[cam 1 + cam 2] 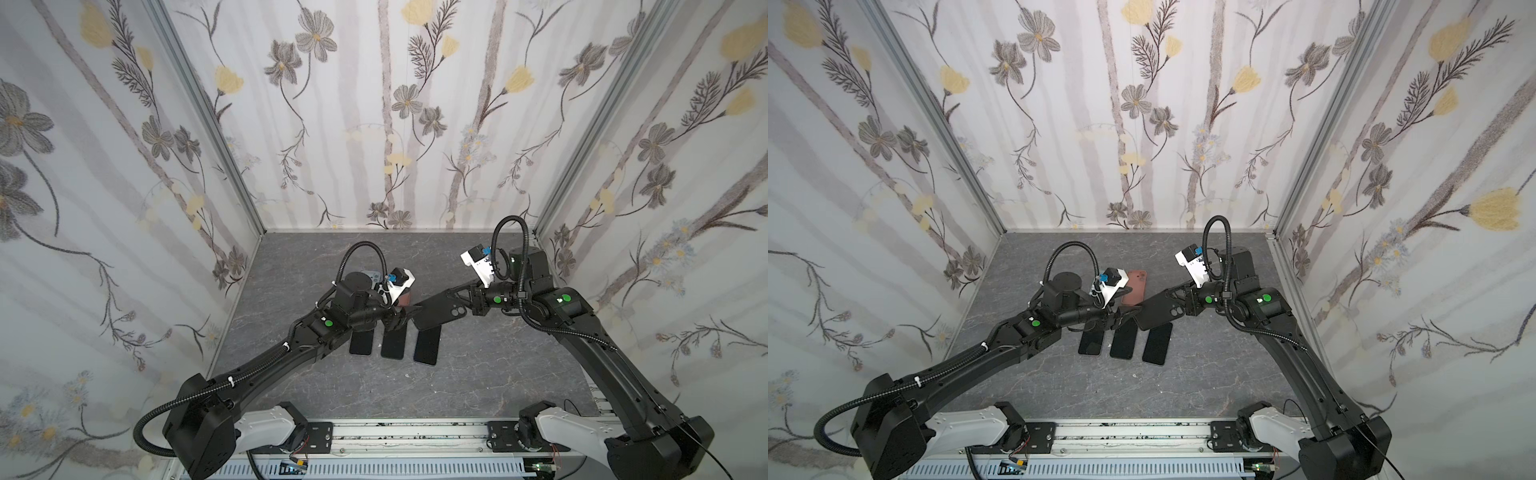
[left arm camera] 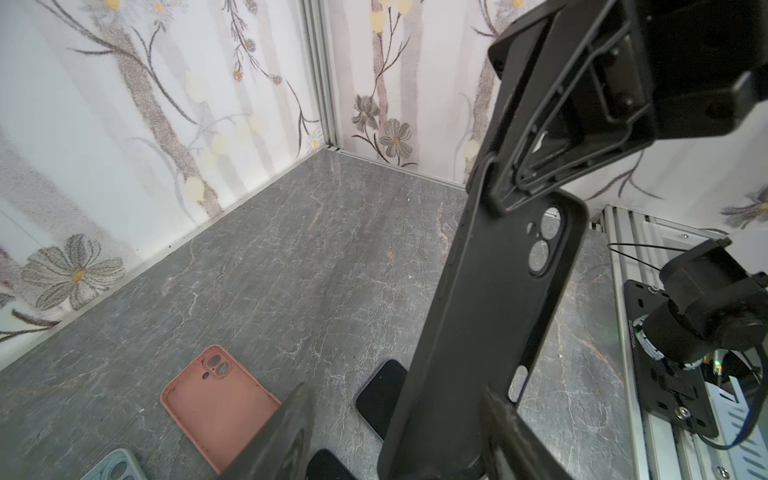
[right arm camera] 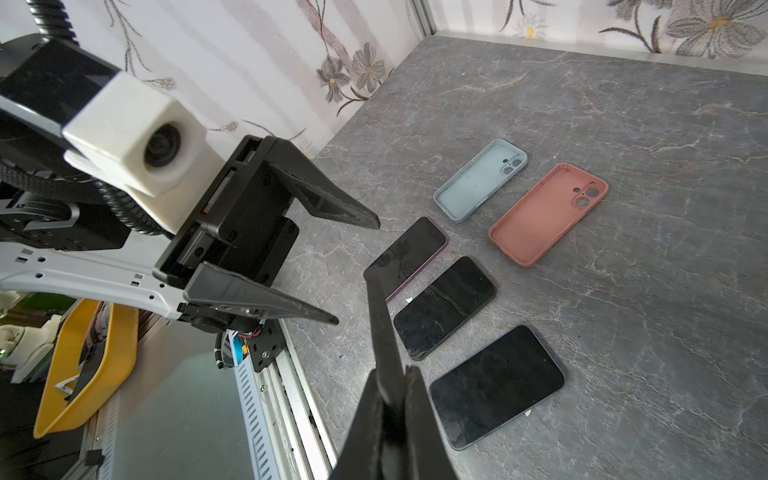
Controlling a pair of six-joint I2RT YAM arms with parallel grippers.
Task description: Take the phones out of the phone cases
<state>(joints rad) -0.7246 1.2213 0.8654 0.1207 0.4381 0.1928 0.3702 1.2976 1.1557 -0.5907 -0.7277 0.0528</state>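
My right gripper (image 1: 451,301) (image 3: 392,374) is shut on the camera end of a black phone case (image 1: 436,311) (image 1: 1158,311) (image 2: 490,311) and holds it tilted above the table. The floor shows through its camera holes, so no phone shows in it. My left gripper (image 1: 405,316) (image 2: 395,392) (image 3: 357,273) is open, its fingers on either side of the case's free end and not closed on it. Below, three dark phones (image 3: 409,255) (image 3: 444,305) (image 3: 496,384) lie face up in a row.
An empty pink case (image 3: 548,214) (image 1: 1133,286) and an empty pale blue-green case (image 3: 480,178) lie behind the phones. Floral walls enclose the grey marbled table (image 1: 478,374) on three sides. A metal rail (image 1: 407,436) with both arm bases runs along the front edge.
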